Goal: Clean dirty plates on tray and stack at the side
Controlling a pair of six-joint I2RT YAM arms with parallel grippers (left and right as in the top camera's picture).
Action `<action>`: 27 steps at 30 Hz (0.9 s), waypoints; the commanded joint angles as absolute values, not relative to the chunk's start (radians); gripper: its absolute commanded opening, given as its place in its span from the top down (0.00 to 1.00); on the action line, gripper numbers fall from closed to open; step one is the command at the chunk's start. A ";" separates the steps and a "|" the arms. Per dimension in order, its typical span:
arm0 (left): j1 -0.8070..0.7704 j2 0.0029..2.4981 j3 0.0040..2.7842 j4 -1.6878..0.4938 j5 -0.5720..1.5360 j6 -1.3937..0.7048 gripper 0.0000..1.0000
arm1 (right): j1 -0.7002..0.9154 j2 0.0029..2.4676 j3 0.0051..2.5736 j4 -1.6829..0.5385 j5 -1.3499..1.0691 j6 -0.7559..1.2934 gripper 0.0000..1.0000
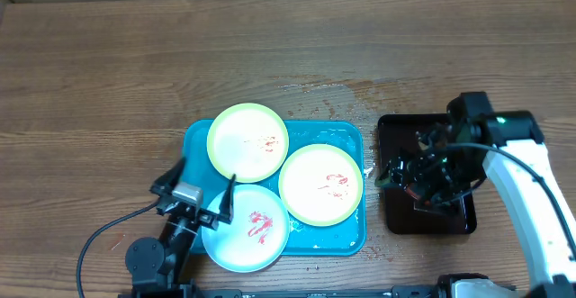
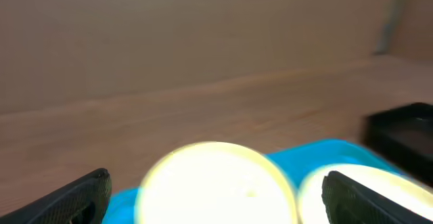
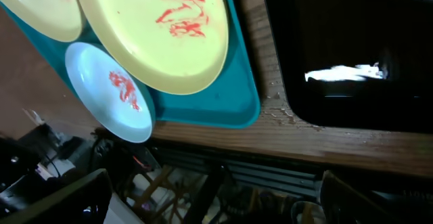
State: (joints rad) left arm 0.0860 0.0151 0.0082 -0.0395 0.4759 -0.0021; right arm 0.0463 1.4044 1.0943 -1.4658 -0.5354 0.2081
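Note:
The turquoise tray (image 1: 349, 233) holds three plates with red smears. One yellow-green plate (image 1: 247, 142) is at the back left, another (image 1: 321, 185) at the right, and a pale blue plate (image 1: 245, 229) overhangs the front left. My left gripper (image 1: 200, 194) is open at the pale blue plate's left rim. In the left wrist view its fingers (image 2: 216, 200) frame the back plate (image 2: 216, 180), which is blurred. My right gripper (image 1: 416, 176) hovers over the dark tray, open and empty (image 3: 210, 204). The right wrist view shows the right plate (image 3: 162, 34) and the blue plate (image 3: 111, 92).
A dark brown-black tray (image 1: 400, 217) lies right of the turquoise tray, also in the right wrist view (image 3: 352, 48) and the left wrist view (image 2: 402, 129). A wet patch (image 1: 315, 91) marks the wood behind the tray. A cable (image 1: 99, 239) runs at the front left.

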 commanded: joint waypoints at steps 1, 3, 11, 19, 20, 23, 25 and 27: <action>0.091 0.019 0.013 -0.065 0.634 -0.187 0.00 | 0.044 1.410 1.114 -1.435 -0.506 0.152 0.00; 0.091 0.053 0.026 -0.073 0.662 -0.239 0.00 | 0.044 1.408 1.114 -1.391 -0.466 0.165 0.00; 0.079 0.397 0.307 -0.223 0.686 -0.200 0.00 | 0.045 1.407 1.114 -1.193 -0.392 0.213 0.00; -0.152 1.013 0.880 -0.642 0.512 -0.086 0.00 | 0.044 1.407 1.114 -1.092 -0.271 0.232 0.00; -0.193 1.083 0.950 -0.704 0.456 -0.086 0.00 | 0.044 1.407 1.114 -1.089 -0.234 0.245 0.00; -0.322 1.270 1.141 -0.862 0.239 -0.096 0.00 | 0.044 1.407 1.114 -1.086 -0.126 0.287 0.00; -0.401 1.367 1.238 -0.928 0.091 -0.102 0.00 | 0.044 1.407 1.114 -1.093 -0.094 0.344 0.00; -0.459 1.428 1.291 -0.941 0.005 -0.105 0.00 | 0.044 1.406 1.114 -1.106 -0.065 0.400 0.00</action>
